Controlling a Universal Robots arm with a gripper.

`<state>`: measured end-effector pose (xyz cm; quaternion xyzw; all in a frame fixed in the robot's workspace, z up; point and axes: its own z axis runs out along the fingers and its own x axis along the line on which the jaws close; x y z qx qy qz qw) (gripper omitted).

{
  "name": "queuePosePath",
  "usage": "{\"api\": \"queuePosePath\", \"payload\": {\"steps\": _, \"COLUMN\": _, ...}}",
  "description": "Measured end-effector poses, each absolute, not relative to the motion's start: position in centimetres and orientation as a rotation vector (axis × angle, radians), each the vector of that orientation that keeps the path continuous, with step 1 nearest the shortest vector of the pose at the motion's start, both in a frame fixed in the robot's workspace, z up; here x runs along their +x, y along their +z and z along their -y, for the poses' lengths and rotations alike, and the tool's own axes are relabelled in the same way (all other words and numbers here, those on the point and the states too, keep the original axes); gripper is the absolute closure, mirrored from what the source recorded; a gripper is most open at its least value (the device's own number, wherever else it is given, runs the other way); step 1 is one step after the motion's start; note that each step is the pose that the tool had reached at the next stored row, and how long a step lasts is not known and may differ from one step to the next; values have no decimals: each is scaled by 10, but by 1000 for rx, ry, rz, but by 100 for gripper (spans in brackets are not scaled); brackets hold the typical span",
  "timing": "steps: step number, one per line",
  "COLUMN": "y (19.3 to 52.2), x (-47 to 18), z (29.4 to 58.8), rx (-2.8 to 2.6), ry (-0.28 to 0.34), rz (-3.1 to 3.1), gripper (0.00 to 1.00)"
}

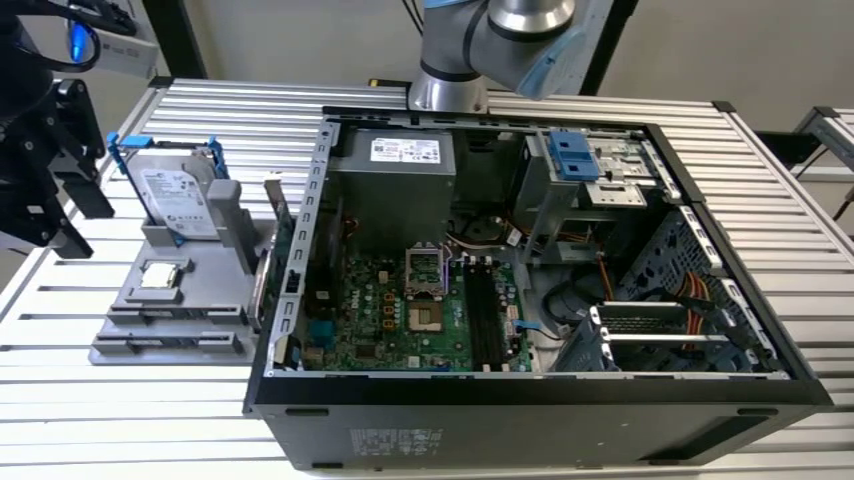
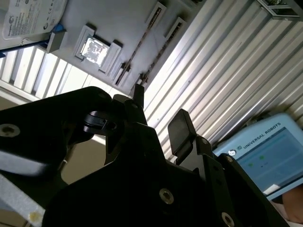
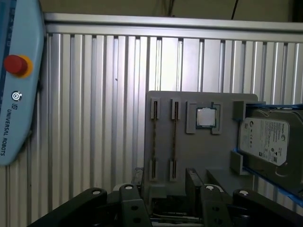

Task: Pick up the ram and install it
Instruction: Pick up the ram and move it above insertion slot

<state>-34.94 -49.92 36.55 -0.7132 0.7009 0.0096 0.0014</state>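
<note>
Ram [image 3: 174,137] edge-up in tray [image 3: 208,156], hand [image 2: 159,108] well apart

A ribbed aluminium table [image 1: 94,420] is spanning the scene — light is glinting off its slats. A plain pale wall [image 1: 307,40] is standing behind it, another slatted table [image 1: 834,130] sitting at the exterior view's right.
</note>
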Motion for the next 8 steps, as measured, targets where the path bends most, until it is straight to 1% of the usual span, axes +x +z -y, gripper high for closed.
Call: {"api": "queuePosePath", "payload": {"steps": 8, "y": 362, "x": -349, "z": 499, "rx": -2228, "ry": 30, "rz": -2212, "gripper": 0}}
